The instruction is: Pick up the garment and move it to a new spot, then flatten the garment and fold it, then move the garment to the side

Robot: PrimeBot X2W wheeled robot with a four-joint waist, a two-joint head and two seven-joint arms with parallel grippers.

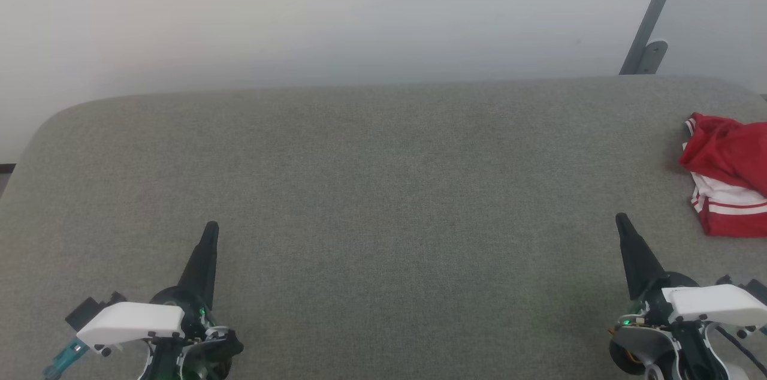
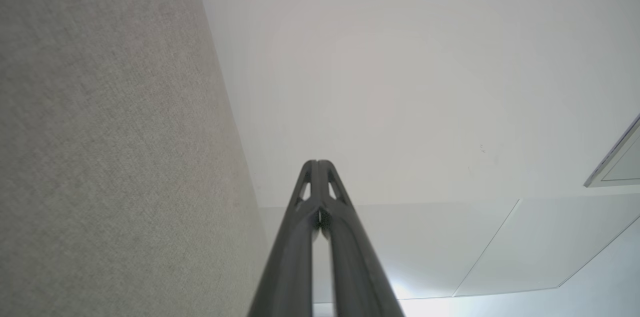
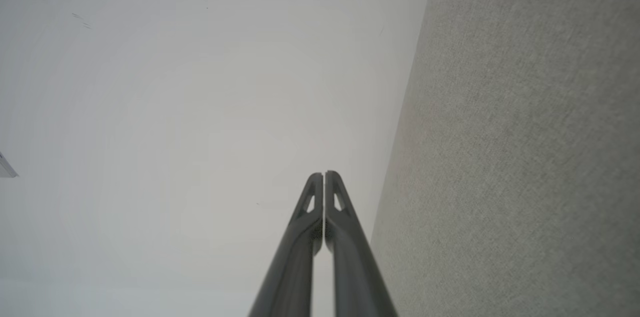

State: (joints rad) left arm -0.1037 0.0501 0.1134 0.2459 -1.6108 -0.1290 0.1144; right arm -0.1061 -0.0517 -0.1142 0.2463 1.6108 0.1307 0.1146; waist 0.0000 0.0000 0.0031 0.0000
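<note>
Favours the closed, empty right hand point(image 1: 622, 223), near the garment point(image 1: 728, 176) bunched ahead-right of it; well apart from the closed left hand point(image 1: 211, 230)

The garment point(image 1: 728, 176) — a red T-shirt with white sleeve and red-and-white striped trim — is seen crumpled at the grey surface's far right edge.

A grey woven-cloth table point(image 1: 371, 188) with rounded far corners carries the garment point(image 1: 728, 173), a crumpled red heap (white cloth and striped trim on its near side). It lies just beyond and right of the fingers point(image 1: 636, 255) of the right gripper point(image 1: 621, 219), well apart from the left gripper point(image 1: 211, 227).
</note>
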